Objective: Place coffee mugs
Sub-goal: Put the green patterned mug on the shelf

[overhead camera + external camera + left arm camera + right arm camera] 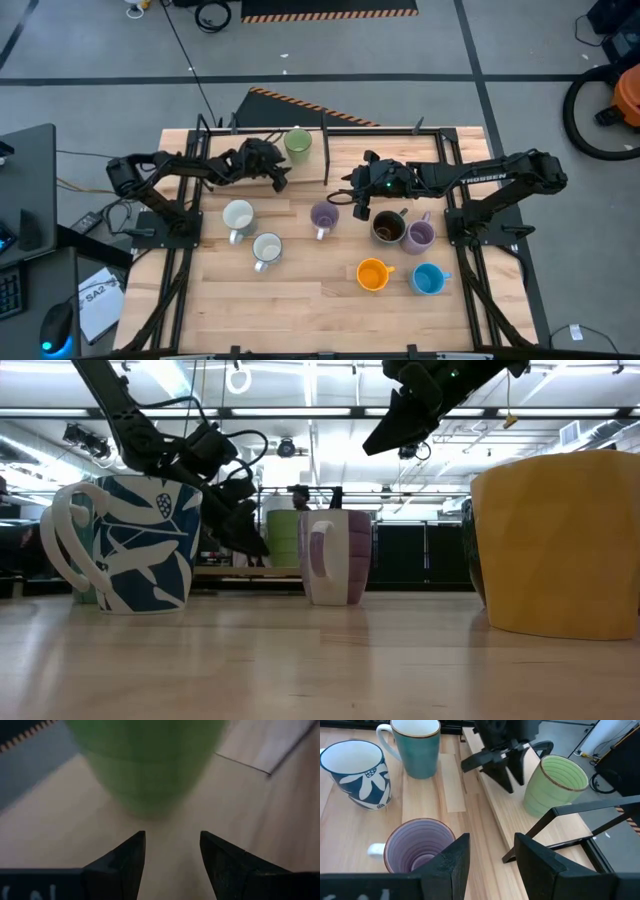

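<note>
The green mug [297,146] [150,765] [555,782] stands upright on its base near the table's far edge. My left gripper [279,180] [172,842] [250,540] is open just on the mug's near side, touching nothing. My right gripper [360,207] [491,845] [385,438] is open and hangs well above the table between a lilac mug [323,216] [419,845] and the dark brown mug [388,228]. A blue-flowered white mug [238,217] [357,775], a teal-walled mug with a white inside [266,249] [417,745], the second lilac mug [419,236], the orange mug [372,274] and the blue mug [428,279] stand upright.
A dark metal frame [327,160] [580,815] runs along the table's far edge beside the green mug. Both arm bases [165,215] stand at the table's sides. Bare wood [300,310] lies along the near edge. In the low view the orange mug [560,540] stands close.
</note>
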### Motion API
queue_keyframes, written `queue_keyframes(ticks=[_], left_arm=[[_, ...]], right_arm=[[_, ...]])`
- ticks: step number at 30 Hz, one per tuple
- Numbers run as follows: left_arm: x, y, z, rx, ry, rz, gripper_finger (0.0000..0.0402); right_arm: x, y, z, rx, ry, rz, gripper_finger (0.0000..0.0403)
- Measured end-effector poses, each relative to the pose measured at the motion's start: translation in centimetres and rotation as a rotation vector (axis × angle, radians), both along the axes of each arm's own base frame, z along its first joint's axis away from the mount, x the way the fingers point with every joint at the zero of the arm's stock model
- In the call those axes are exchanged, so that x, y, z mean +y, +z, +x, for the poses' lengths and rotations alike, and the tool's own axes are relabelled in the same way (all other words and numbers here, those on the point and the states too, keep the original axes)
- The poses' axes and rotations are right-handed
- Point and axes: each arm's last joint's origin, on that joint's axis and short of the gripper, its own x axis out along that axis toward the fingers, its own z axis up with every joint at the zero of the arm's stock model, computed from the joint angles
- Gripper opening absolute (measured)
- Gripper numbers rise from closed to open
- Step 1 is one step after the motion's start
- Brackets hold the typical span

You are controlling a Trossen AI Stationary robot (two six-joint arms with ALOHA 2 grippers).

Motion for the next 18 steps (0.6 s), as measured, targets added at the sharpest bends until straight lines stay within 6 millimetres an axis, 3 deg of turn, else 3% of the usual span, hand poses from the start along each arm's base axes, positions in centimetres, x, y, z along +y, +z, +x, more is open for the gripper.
queue_keyframes(ticks=[5, 18], left_arm=[[-1.0, 0.4, 0.9, -0.039, -0.004, 0.037, 0.0196], [1.2, 0.9, -0.1, -0.081, 0.08, 0.074, 0.0196]], right_arm=[[0.0, 0.0, 0.0, 0.0, 0.0, -0.001, 0.0159], [0.0, 0.0, 0.0, -0.003, 0.0, -0.001, 0.0159]])
